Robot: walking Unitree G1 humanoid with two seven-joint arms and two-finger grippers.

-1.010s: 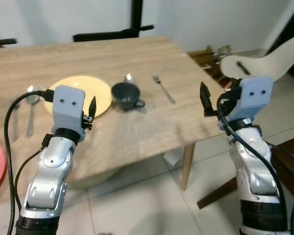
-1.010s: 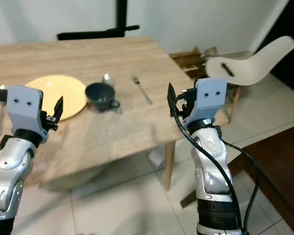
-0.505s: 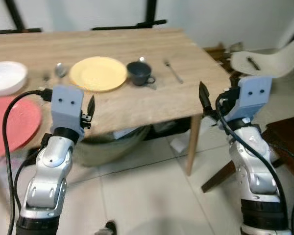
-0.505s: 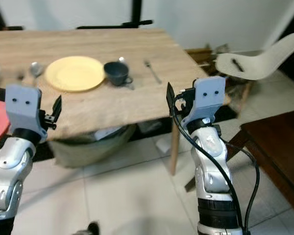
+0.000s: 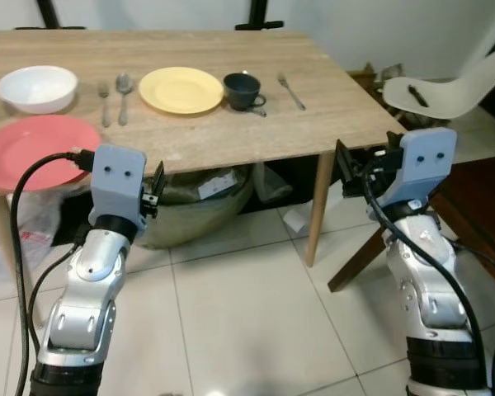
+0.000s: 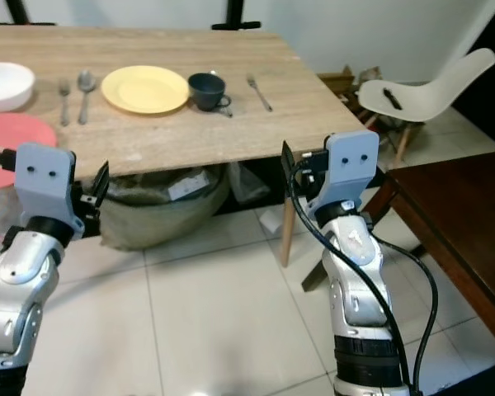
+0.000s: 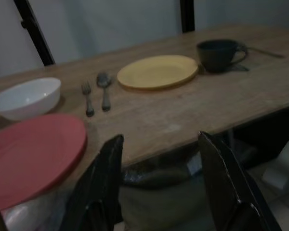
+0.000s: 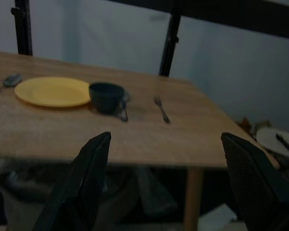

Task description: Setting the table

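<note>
**Standing back from a half-set table, both grippers empty**

Looking at it from the robot's side, the wooden table (image 5: 231,124) has everything laid out along it. Far left there's a white bowl (image 5: 36,87) with a red plate (image 5: 35,149) just in front of it, right at the near edge. Next comes a fork (image 5: 104,101) and a spoon (image 5: 123,95) lying side by side, close together, handles toward the robot. Then a yellow plate (image 5: 181,89), and just beside that a dark mug (image 5: 242,89) with its handle poking out toward the near right. A second fork (image 5: 291,91) sits on its own a bit further right, near the table's corner.

Both arms are held up in front of the table, well short of it, over the tiled floor (image 5: 247,313). The left gripper (image 7: 166,178) has its two black fingers spread apart with nothing between them, pointing at the stretch of table edge by the red plate. The right gripper (image 8: 173,178) is the same deal, fingers wide apart and empty, facing the mug and the lone fork.

Under the table there's a bulging greyish bag (image 5: 194,210). Off to the right, a white moulded chair (image 5: 450,82), and a dark wood surface (image 6: 466,223) at the edge.
</note>
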